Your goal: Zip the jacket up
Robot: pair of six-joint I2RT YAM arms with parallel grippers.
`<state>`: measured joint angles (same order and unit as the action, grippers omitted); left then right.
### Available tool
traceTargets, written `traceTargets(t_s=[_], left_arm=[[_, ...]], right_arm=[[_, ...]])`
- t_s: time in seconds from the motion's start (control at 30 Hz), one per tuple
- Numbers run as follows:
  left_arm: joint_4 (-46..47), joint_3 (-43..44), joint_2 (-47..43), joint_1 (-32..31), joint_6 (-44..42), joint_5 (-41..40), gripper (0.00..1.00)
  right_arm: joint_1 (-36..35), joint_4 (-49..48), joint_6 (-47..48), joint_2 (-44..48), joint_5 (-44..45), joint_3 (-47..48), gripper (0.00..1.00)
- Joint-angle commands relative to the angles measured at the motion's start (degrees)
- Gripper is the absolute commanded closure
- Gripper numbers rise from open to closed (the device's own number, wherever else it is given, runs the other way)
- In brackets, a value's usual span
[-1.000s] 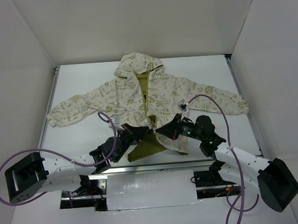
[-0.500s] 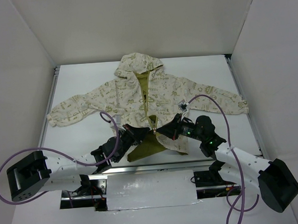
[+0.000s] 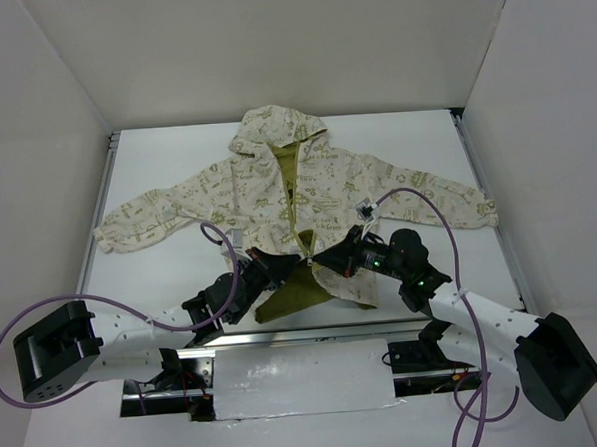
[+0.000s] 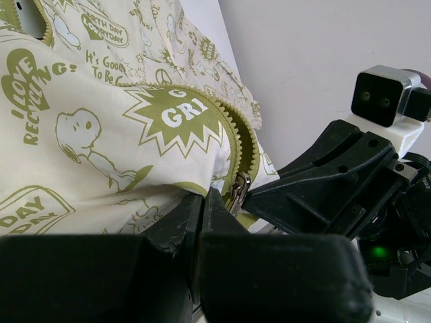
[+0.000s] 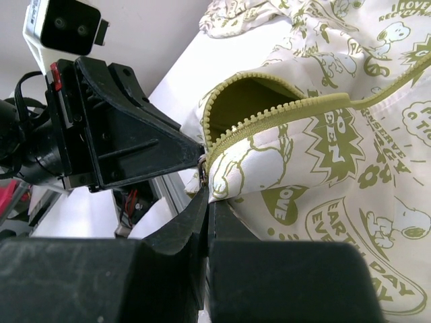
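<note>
The cream jacket (image 3: 328, 182) with olive doodle prints lies flat on the white table, hood at the far side and front partly open, showing olive lining (image 3: 292, 296). My two grippers meet at the zipper's lower end. My left gripper (image 3: 279, 264) is shut on the jacket's fabric (image 4: 101, 121) just beside the metal zipper pull (image 4: 240, 184). My right gripper (image 3: 327, 258) is shut on the other front edge (image 5: 337, 168), right under the zipper pull (image 5: 203, 171). In the wrist views the jaws of my left gripper (image 4: 202, 196) and my right gripper (image 5: 207, 194) are pressed together.
White walls enclose the table on the left, far and right sides. The sleeves reach out to the left (image 3: 129, 232) and right (image 3: 458, 203). A metal rail (image 3: 304, 333) runs along the near edge. Purple cables (image 3: 214, 238) loop above both arms.
The left arm and its cable have shifted slightly. Both grippers stay shut at the zipper's lower end.
</note>
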<state>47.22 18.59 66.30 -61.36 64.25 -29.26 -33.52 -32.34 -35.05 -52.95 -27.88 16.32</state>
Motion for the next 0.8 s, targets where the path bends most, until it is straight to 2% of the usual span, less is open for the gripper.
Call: traceTargets(t_s=[0.0, 0.53, 0.77], left_arm=[[4.28, 0.84, -0.21, 0.10, -1.67, 0.69, 1.00], [4.55, 0.31, -1.53, 0.10, -2.20, 2.36, 1.00], [2.53, -0.05, -3.54, 0.10, -1.93, -0.27, 1.00]], right_arm=[[-0.41, -1.06, 0.68, -0.14, 0.63, 3.19, 1.00], [-0.24, -1.24, 2.18, -1.98, 0.72, 4.43, 1.00], [-0.50, -0.27, 2.35, -0.32, -1.12, 3.55, 1.00]])
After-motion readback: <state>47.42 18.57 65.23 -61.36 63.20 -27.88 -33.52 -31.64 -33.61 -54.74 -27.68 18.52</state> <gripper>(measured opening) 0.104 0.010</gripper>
